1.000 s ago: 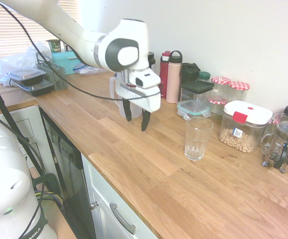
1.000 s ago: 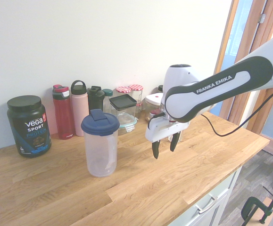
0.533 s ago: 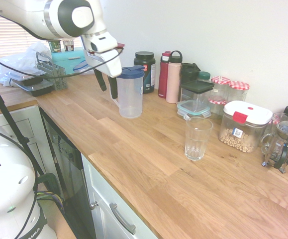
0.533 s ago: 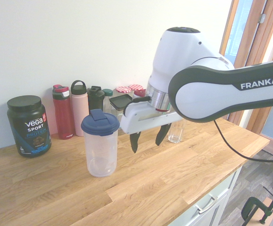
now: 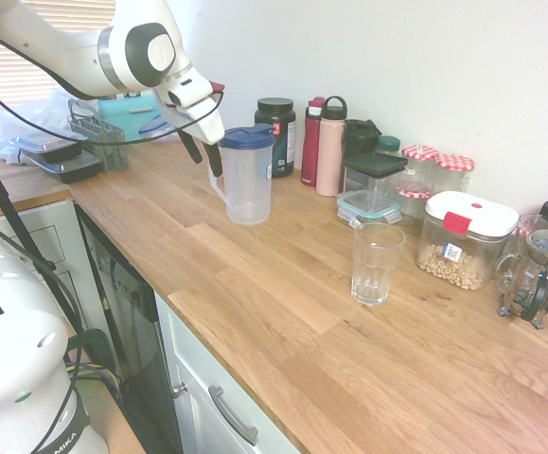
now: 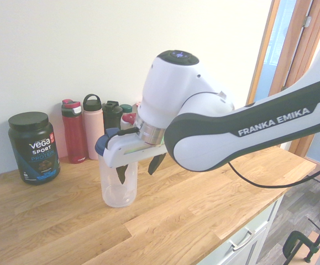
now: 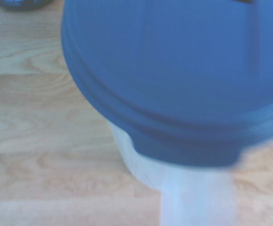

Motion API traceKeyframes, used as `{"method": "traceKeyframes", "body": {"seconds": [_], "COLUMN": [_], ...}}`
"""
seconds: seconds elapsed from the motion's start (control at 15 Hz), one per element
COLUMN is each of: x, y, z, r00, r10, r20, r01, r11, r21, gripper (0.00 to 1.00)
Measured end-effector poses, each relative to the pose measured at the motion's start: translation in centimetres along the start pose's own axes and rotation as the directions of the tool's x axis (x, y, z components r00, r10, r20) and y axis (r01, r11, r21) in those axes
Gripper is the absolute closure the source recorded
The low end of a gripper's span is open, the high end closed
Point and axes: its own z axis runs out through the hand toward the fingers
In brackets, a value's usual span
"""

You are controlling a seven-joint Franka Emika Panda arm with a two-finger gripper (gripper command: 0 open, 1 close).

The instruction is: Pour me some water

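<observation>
We are looking at a wooden tabletop (image 5: 283, 322) along a pale wall, with our arm reaching in above it and our fingers (image 5: 204, 163) hanging spread apart, pointing down and a little tilted, with nothing between them. They are right by the handle side of the pitcher (image 5: 249, 180), which stands upright on the wood, a clear, cloudy body with a blue lid (image 5: 247, 138). In the wrist view that lid fills much of what we see, blurred, with the pale handle (image 7: 197, 197) running out from under it. Our drinking glass (image 5: 378, 265) stands upright and well apart from the pitcher, nearer the container of chickpea-like pieces (image 5: 455, 248), which has a white lid with a red tab. Beyond that container we have a French press (image 5: 539, 274). Against the wall we see a black protein tub (image 6: 33, 148) behind the pitcher, then a red bottle (image 5: 312, 142) just beside a pink bottle (image 5: 331, 149) with a looped dark cap, and a dark shaker (image 5: 359, 142) next to them. In front of the shaker sit stacked food containers (image 5: 372, 187), one with a dark lid, and near these are jars (image 5: 450, 176) with red checked lids. At the far end of the tabletop we have black trays (image 5: 65, 161) with clear lids, a grey wire rack (image 5: 106, 142), a plastic bag (image 5: 56, 115) and a teal box (image 5: 130, 117).
</observation>
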Motion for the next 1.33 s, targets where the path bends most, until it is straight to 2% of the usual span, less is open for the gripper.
{"method": "traceKeyframes", "body": {"seconds": [0.47,1.33], "x": [-0.5,-1.2], "y": [-1.3,-1.6], "z": [2.2,2.3], "r00": [0.999,0.999], "r10": [0.016,0.002], "r20": [-0.051,-0.046], "r01": [-0.015,0.0], "r11": [1.0,0.999], "r21": [0.024,0.039], "gripper": [1.0,1.0]}}
